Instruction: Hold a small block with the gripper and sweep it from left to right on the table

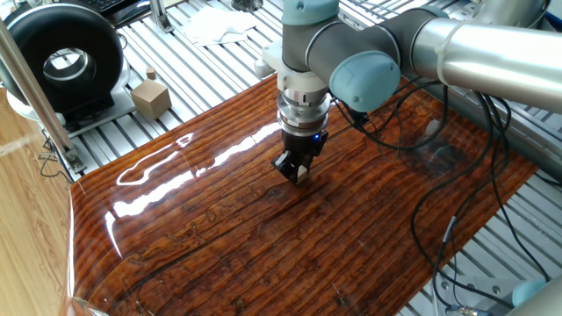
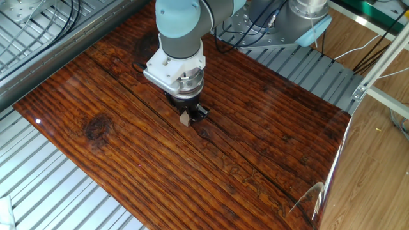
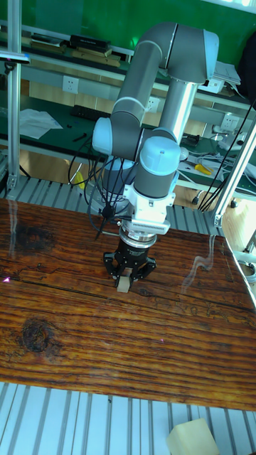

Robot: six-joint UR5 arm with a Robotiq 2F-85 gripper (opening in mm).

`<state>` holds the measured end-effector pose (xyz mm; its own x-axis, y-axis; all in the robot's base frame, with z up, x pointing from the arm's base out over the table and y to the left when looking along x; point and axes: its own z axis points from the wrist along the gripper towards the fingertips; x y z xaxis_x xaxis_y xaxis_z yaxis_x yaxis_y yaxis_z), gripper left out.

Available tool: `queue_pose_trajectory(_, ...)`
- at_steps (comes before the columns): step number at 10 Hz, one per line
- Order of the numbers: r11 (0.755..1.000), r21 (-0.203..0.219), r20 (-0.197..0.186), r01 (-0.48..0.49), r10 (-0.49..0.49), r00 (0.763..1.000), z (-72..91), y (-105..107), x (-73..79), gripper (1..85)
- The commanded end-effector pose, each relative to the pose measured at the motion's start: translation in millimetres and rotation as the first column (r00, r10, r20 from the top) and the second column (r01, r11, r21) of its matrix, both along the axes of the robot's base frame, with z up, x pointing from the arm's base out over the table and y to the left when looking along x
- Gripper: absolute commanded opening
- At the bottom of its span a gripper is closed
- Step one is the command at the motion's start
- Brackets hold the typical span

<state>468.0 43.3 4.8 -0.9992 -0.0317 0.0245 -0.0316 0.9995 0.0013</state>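
The tool (image 1: 298, 170) (image 2: 190, 116) (image 3: 128, 279) points straight down, its two black fingers clenched on the small block (image 1: 300, 175) (image 2: 185, 119) (image 3: 123, 286), which shows as a pale tan cube at the fingertips. The block sits at or right on the surface (image 1: 263, 254) (image 2: 255, 128) (image 3: 85, 334); whether it touches cannot be told. The wrist stands upright above the tool, with a white flange and a silver ring just over the black fingers. Higher up, the arm (image 1: 474, 48) (image 2: 182, 25) (image 3: 160, 85) bends through light blue joint caps, and in the tall fixed view it arches up and over from the far side of the surface. Black cables (image 1: 421, 175) trail from the wrist across the glossy wood. The block is held near the middle of the board, well away from its edges. Off the surface, on the slatted metal frame (image 1: 193, 70), a larger tan cube with a separate small block behind it stands near a round black device (image 1: 63, 58).
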Motion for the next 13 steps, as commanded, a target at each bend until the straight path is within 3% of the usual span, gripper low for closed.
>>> queue_pose_trajectory(1, 1.0, 0.011, 0.002, 0.008, -0.008, 1.0, 0.3, 2.1, 1.1, 1.0)
queue_pose_trajectory(5, 1.0, 0.008, -0.002, 0.014, -0.014, 1.0, 5.3, 3.2, 0.8, 1.0)
queue_pose_trajectory(13, 1.0, 0.009, 0.002, 0.019, -0.019, 1.0, 0.1, 4.1, 1.7, 1.0)
